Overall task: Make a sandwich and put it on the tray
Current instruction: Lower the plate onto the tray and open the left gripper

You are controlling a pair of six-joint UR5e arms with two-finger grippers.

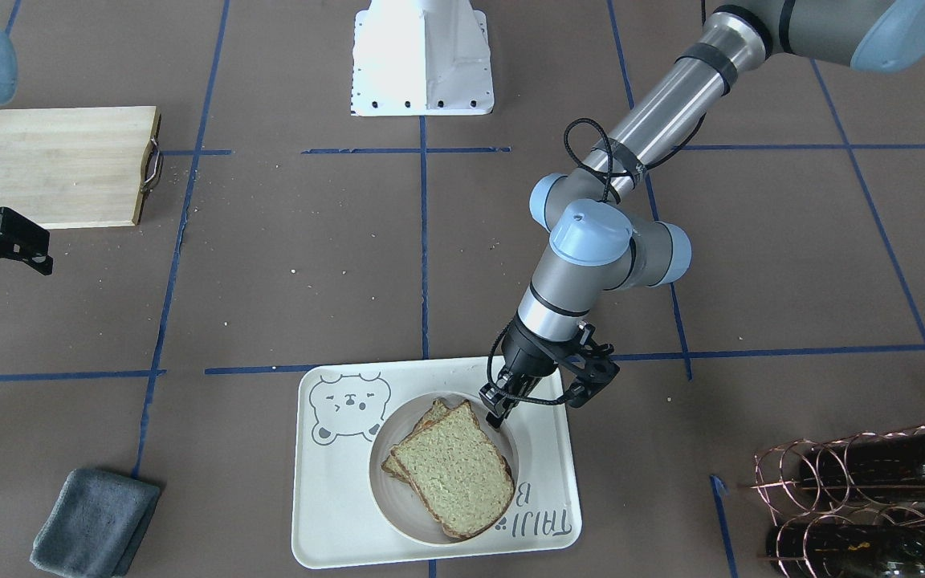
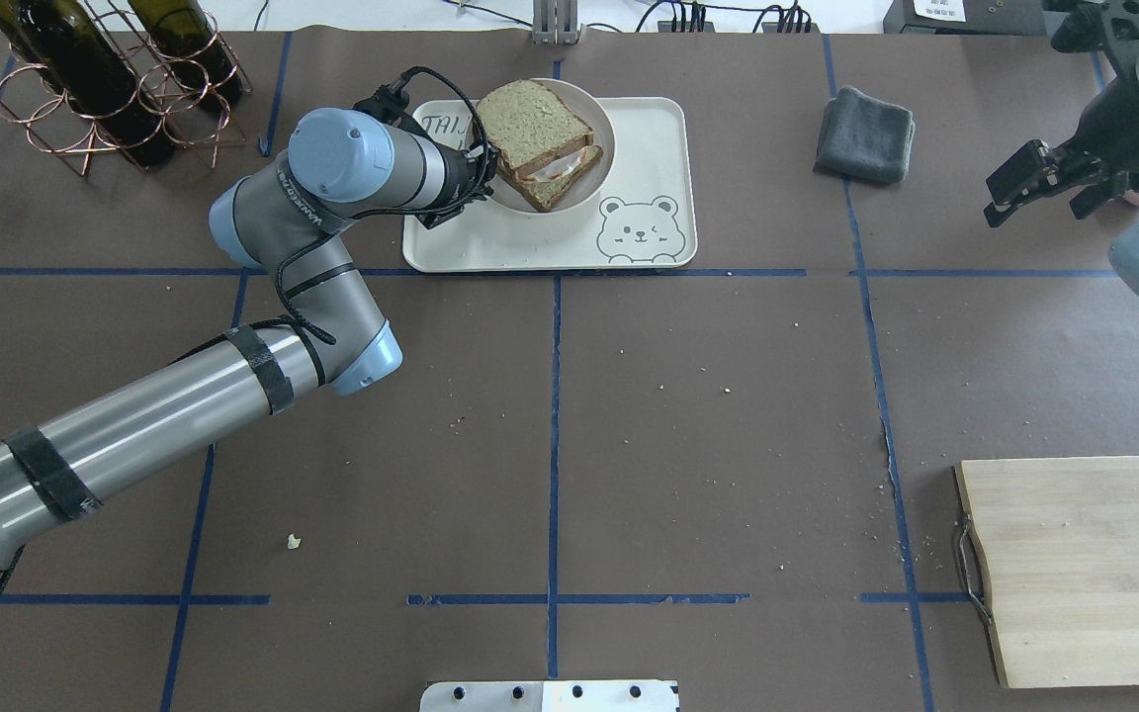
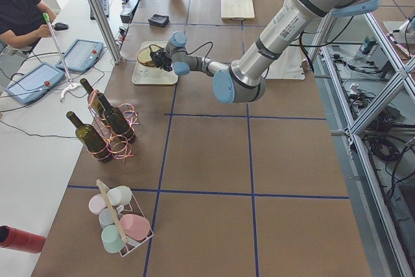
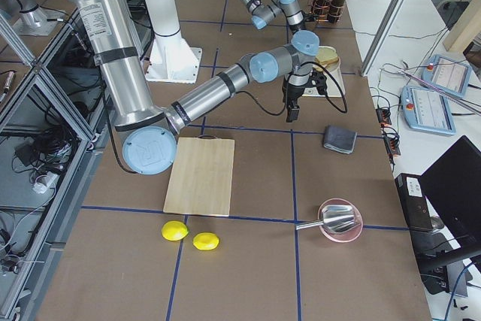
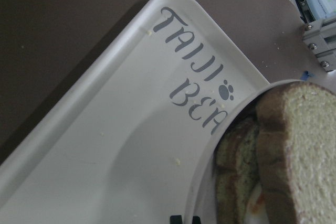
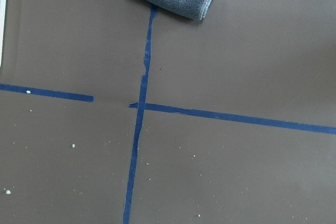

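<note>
The sandwich [image 1: 450, 474] is two bread slices stacked on a small round white plate [image 1: 376, 490], which stands on the cream bear tray [image 1: 326, 514] at the table's far side. In the overhead view the sandwich [image 2: 535, 124] shows white egg [image 2: 555, 170] between the slices. My left gripper [image 1: 497, 416] is at the plate's rim, jaws nearly together on it; the left wrist view shows its tips [image 5: 184, 219] by the plate wall and the "TAIJI BEA" lettering on the tray [image 5: 105, 145]. My right gripper [image 2: 1036, 210] is open and empty, far off to the right.
A grey folded cloth [image 2: 864, 133] lies right of the tray. A wooden cutting board [image 2: 1084, 569] lies at the near right. A copper wire rack with wine bottles [image 2: 105, 79] stands left of the tray, close to my left arm.
</note>
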